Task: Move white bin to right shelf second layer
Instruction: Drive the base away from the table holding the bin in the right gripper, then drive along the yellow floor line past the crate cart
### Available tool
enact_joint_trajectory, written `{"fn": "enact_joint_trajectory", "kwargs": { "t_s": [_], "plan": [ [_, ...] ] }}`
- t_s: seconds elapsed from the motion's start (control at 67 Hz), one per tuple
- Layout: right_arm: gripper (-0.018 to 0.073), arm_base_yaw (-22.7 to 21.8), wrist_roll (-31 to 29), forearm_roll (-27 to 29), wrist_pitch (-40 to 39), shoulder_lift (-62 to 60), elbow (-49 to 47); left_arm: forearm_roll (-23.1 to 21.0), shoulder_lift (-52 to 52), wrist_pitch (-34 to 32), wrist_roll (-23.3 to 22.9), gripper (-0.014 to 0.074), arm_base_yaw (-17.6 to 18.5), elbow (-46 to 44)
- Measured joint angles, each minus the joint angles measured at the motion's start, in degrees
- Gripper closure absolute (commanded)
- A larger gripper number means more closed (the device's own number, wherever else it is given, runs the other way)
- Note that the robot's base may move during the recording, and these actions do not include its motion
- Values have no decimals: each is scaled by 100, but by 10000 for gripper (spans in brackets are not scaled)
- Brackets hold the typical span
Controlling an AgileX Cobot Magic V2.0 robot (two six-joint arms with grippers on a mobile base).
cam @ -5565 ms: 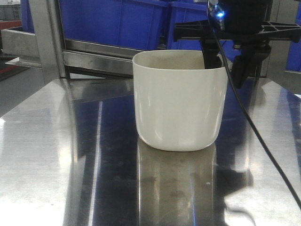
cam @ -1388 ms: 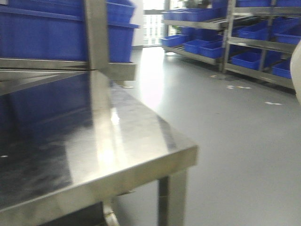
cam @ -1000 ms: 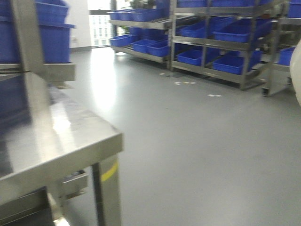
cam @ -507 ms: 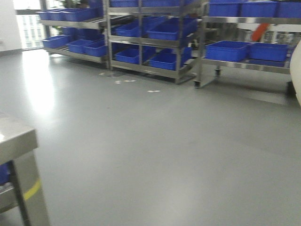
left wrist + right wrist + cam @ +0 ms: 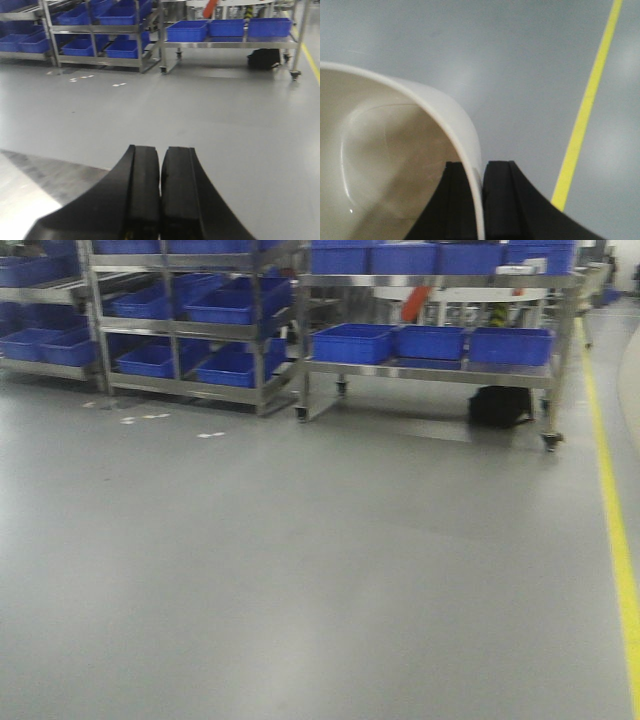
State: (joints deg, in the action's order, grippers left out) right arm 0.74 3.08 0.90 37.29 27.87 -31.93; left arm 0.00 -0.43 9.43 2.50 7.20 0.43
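The right gripper pinches the wall of the white bin, one finger inside, one outside, over grey floor. The left gripper is clenched on nothing. Blue crates line steel racks ahead.

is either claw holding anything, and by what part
The right claw pinches the white bin by its rim, clamped across the wall. The left claw is shut, empty.

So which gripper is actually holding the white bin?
The right gripper: its jaws pinch the wall of the bin, one inside and one outside. The left gripper has its jaws shut together on nothing.
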Motion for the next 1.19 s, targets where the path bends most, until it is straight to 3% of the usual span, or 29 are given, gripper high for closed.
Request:
{"fn": "enact_joint_trajectory", "kwargs": {
  "t_s": [1.194],
  "plan": [
    [510, 0, 0, 0, 0, 0, 0, 0, 0, 0, 0, 512, 0, 0]
  ]
}}
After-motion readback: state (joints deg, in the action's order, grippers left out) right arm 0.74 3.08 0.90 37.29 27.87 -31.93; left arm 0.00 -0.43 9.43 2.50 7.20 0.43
